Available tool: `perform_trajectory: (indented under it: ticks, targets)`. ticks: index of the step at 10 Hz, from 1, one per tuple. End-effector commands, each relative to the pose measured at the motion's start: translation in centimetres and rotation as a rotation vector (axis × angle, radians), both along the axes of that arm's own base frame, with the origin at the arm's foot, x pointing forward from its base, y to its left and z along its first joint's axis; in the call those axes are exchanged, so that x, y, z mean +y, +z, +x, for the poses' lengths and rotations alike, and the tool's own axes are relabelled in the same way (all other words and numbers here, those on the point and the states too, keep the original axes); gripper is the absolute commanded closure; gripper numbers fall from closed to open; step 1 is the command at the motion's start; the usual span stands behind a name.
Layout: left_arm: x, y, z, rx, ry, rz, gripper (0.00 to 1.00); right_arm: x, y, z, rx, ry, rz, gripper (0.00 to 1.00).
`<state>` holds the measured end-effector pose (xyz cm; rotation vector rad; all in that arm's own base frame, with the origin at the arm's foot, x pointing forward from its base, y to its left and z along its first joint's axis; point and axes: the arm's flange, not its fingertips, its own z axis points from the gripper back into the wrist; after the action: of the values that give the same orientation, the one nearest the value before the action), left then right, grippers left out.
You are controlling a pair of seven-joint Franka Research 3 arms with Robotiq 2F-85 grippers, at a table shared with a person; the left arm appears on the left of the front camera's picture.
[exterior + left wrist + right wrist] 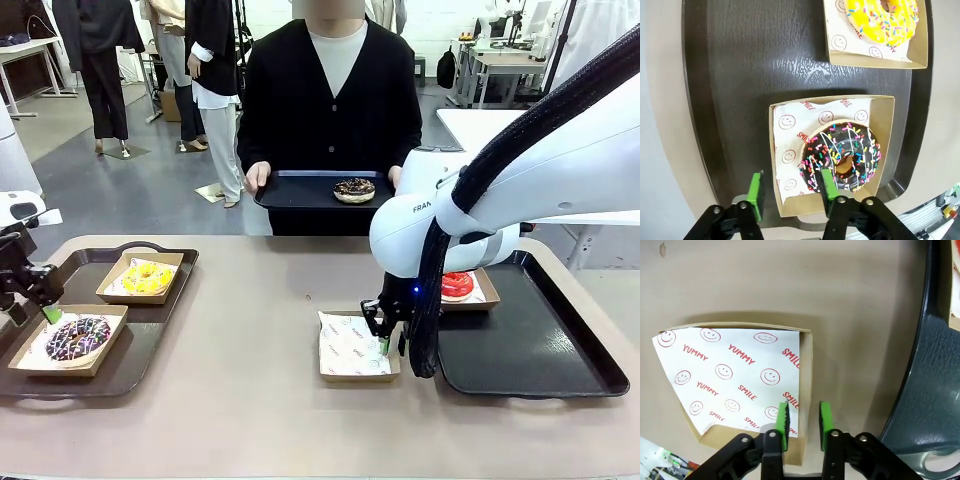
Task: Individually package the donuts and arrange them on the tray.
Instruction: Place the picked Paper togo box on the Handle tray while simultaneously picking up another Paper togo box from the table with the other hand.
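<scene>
- Front view: the right gripper (384, 345) is reaching down at the right edge of the empty paper-lined box (355, 349), which is lying just left of the right tray (530, 360). The person is holding a small tray (300, 190) bearing the chocolate donut (354, 189), well beyond that box. The red donut (457, 285) is sitting boxed on the right tray; the left gripper (50, 312) is hanging beside the sprinkled donut (78, 337).
- Left wrist view: the left gripper (790, 195) is standing spread, its jaws above the box wall, holding nothing; the yellow donut (885, 20) is lying farther along.
- Right wrist view: the right gripper (804, 426) is narrowing on the box wall, contact uncertain.
</scene>
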<state>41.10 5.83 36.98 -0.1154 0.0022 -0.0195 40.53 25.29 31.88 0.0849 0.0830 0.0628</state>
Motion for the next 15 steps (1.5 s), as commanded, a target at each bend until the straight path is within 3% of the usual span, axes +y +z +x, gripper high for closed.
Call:
perform_trajectory:
  ticks: [1,7,9,12,15]
  targets:
    - [0.2,0.4,0.1,-0.027,-0.019,-0.036,0.03,0.5,-0.1,0.4,-0.018,-0.014,-0.007,1.0]
    - [0.3,2.2,-0.3,-0.025,-0.021,-0.162,0.0,0.2,1.0,0.4,-0.028,-0.024,0.01,1.0]
    - [1.9,5.5,-0.6,-0.005,0.012,-0.405,0.0,-0.3,6.0,0.5,-0.068,0.009,0.05,1.0]
    - [6.7,10.0,-1.7,-0.038,0.081,-0.694,0.0,-1.1,13.9,2.2,-0.141,-0.009,0.074,1.0]
    - [12.1,11.1,-3.1,-0.066,0.113,-0.929,0.0,-1.3,18.5,6.8,-0.128,-0.042,0.07,1.0]
